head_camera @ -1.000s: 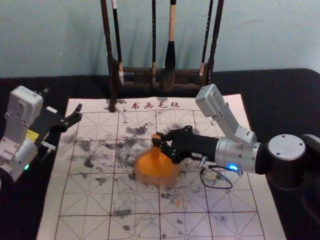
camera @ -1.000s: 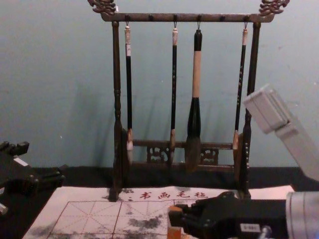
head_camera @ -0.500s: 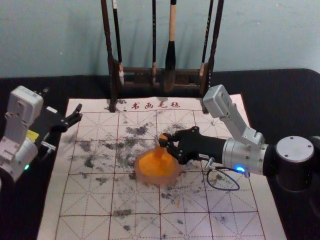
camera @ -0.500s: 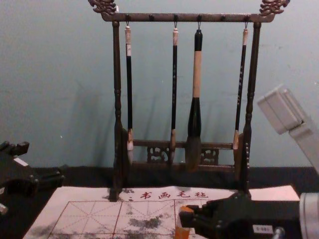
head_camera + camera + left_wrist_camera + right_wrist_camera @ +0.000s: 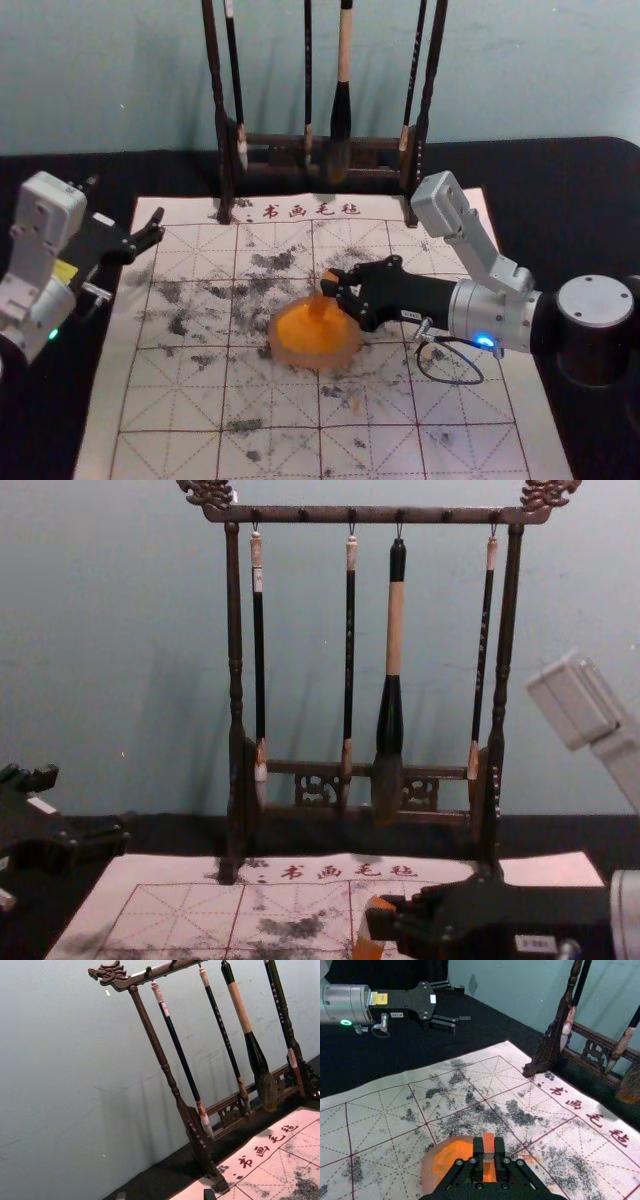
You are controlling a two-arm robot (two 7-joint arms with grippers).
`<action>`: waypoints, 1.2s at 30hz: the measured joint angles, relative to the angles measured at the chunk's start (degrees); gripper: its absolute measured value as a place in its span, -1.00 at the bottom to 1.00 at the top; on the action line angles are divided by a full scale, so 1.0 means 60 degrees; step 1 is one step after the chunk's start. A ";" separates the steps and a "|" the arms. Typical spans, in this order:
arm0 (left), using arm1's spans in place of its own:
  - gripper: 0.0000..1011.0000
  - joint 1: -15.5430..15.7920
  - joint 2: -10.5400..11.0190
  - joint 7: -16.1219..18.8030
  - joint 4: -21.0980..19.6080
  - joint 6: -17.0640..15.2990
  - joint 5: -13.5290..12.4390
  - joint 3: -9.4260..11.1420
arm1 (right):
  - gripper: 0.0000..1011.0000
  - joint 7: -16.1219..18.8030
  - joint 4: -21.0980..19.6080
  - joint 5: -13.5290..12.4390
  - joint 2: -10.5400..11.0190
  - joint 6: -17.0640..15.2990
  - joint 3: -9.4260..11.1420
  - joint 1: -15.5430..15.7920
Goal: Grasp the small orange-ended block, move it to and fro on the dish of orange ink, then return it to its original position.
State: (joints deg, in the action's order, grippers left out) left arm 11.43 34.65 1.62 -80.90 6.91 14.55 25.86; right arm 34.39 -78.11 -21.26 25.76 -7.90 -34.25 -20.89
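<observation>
1 black right claw (image 5: 329,287), clamped on 1 small, slim, orange-ended block (image 5: 488,1143); arm reaching inward from the right, nearly level above 1 white, red-gridded sheet (image 5: 270,400). Block tilted, top leaning right, lower end at 1 round, pale-rimmed dish (image 5: 345,358) of orange ink. 1 black left claw (image 5: 126,203), parked near the sheet's far left corner, fingers spread.

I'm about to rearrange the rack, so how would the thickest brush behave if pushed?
The thickest brush would likely swing if pushed, since it hangs from a loop. Its long, straight handle looks stiff, while the bristles may bend.
</observation>
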 joint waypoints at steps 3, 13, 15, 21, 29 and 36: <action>0.98 0.0000 0.0000 0.0001 0.0000 0.0000 0.0000 0.0000 | -0.76 -0.0021 -0.0030 -0.0001 -0.0014 -0.0016 0.0000 0.0006; 0.98 0.0000 0.0000 0.0001 0.0000 0.0001 0.0001 0.0000 | -0.76 -0.0048 -0.0135 -0.0003 -0.0027 -0.0044 -0.0001 0.0019; 0.98 0.0000 0.0000 0.0001 0.0000 0.0000 0.0000 0.0000 | -0.76 -0.0054 -0.0150 -0.0011 -0.0026 -0.0043 -0.0001 0.0021; 0.98 0.0000 0.0000 0.0001 0.0000 0.0000 0.0000 0.0000 | -0.76 -0.0065 -0.0222 -0.0033 -0.0003 -0.0042 0.0010 0.0043; 0.98 0.0000 0.0000 0.0000 0.0000 0.0001 0.0000 0.0000 | -0.76 -0.0032 -0.0283 -0.0030 0.0080 -0.0060 -0.0007 0.0073; 0.98 0.0000 0.0000 0.0001 0.0000 0.0000 0.0000 0.0000 | -0.76 0.0030 -0.0381 -0.0030 0.0199 -0.0078 -0.0016 0.0109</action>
State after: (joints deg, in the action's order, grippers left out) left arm 11.43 34.64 1.62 -80.90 6.91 14.55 25.86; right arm 34.57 -80.40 -21.44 26.95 -8.37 -34.34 -20.24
